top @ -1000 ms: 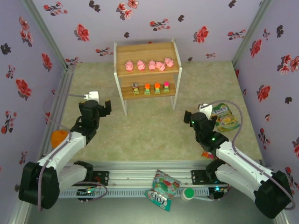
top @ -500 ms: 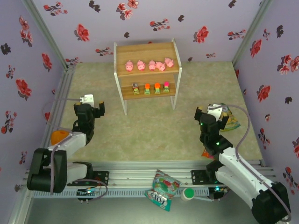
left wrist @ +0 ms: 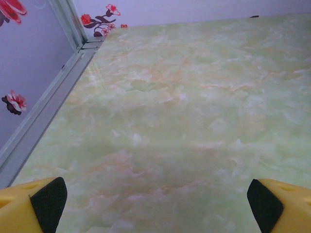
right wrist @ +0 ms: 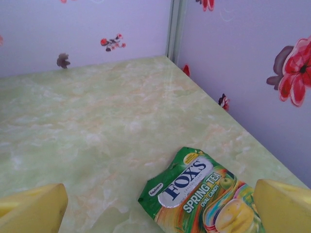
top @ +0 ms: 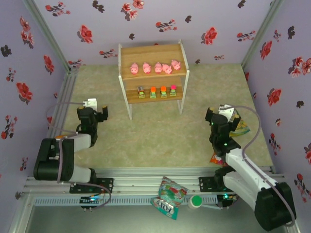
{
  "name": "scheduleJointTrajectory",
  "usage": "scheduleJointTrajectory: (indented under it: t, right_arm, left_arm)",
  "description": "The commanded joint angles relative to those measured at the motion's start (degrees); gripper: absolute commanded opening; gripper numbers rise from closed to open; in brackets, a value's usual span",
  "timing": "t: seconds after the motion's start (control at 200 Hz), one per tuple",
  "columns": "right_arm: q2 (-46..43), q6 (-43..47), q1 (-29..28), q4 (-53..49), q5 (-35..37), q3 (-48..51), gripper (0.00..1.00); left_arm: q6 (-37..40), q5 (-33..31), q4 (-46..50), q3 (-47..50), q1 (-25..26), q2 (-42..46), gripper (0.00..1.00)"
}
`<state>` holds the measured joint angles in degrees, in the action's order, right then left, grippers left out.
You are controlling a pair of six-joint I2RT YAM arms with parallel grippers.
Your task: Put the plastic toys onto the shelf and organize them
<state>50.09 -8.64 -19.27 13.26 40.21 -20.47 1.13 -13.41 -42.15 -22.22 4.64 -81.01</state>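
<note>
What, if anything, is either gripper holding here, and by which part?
Nothing is held. The left gripper and right gripper are both open; the candy bag lies loose on the table by the right one.

Green-yellow Fox's Spring Tea candy bag (right wrist: 204,194) lies flat, label up, on the pale green marbled tabletop (top: 155,141) nr the right wall; from the top view it's partly covered. 2nd snack bag (top: 168,196), teal/red w/ white Fox's lettering, sits front-centre on the metal rails (top: 146,177), w/ a green round cap (top: 196,201) just right of it and a small red-orange packet (top: 216,159) further back on the right. Walls: lilac wallpaper (top: 87,19) w/ red + dark flowers.
</note>
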Motion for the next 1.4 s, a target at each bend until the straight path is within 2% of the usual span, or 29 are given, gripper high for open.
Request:
scheduleJointTrajectory:
  t: [0.0, 0.175, 0.405, 0.485, 0.815, 1.005, 1.17, 1.295, 1.395]
  right_arm:
    - [3.57, 2.66, 0.62, 6.83, -1.31, 1.43, 0.99]
    - [7.37, 6.90, 2.16, 14.65, -4.18, 1.93, 0.99]
    - [11.90, 5.10, 8.21, 18.81, -10.87, 1.36, 0.99]
    - [13.93, 4.78, 9.22, 20.32, -11.72, 1.40, 0.99]
    - [20.08, 6.13, 9.50, 28.92, -14.01, 2.72, 0.99]
    - [27.00, 7.20, 10.02, 35.81, -13.76, 2.93, 0.99]
    - [34.31, 7.51, 11.52, 42.41, -16.28, 2.63, 0.99]
    - [35.89, 5.57, 14.53, 39.41, -23.16, 0.70, 0.99]
    - [38.67, 5.57, 15.36, 39.52, -25.85, -0.63, 0.99]
  left_arm:
    - [0.50, 1.41, -4.77, -0.35, -1.15, -2.46, 1.00]
    - [-0.35, 5.57, -3.61, -2.34, -2.97, -5.56, 1.00]
    - [-0.45, 8.71, -6.14, -1.35, -4.04, -6.99, 1.00]
    - [-0.38, 8.56, -8.84, 0.01, -4.03, -7.23, 1.00]
    - [-0.20, 9.10, -8.69, -0.10, -4.06, -7.17, 1.00]
    - [-0.23, 9.10, -8.71, -0.05, -4.03, -7.22, 1.00]
    - [-0.20, 9.13, -8.74, -0.02, -4.04, -7.20, 1.00]
    - [-0.09, 9.35, -8.67, -0.04, -4.03, -7.23, 1.00]
    - [0.14, 10.32, -8.89, 0.11, -4.08, -7.13, 1.00]
